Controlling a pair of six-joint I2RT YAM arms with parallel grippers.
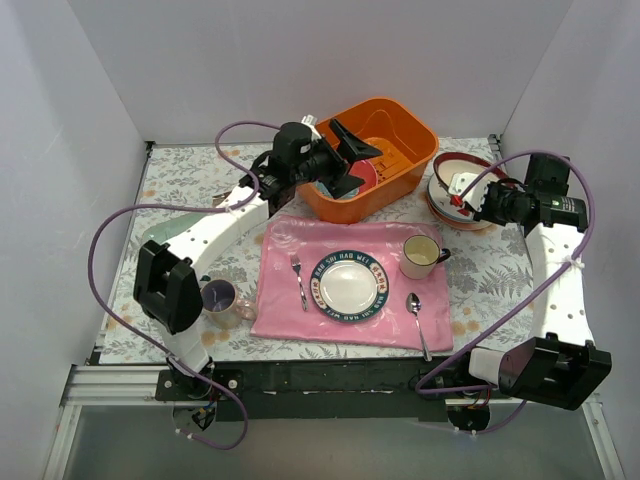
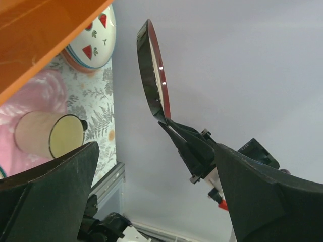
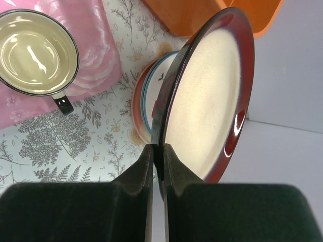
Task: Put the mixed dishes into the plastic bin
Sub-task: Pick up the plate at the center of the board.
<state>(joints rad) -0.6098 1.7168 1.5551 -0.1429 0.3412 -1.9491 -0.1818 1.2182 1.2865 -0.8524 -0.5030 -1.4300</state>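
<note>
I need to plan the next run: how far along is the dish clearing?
Done: a reddish dish seems to lie in the orange bin, half hidden by the open left gripper. In hand: the right gripper, jaws shut, holds a red-rimmed plate on edge above the stack. Left: the stacked plates and the lavender-lined mug.

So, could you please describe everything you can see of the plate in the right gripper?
The plate is round, with a plain cream face, a glossy red rim band and a dark edge and underside. It looks like glazed ceramic. The right gripper is shut on its rim and holds it nearly on edge in the air, above the stack of plates and close to the bin. As far as the views show, only the gripper's fingers touch it.
</note>
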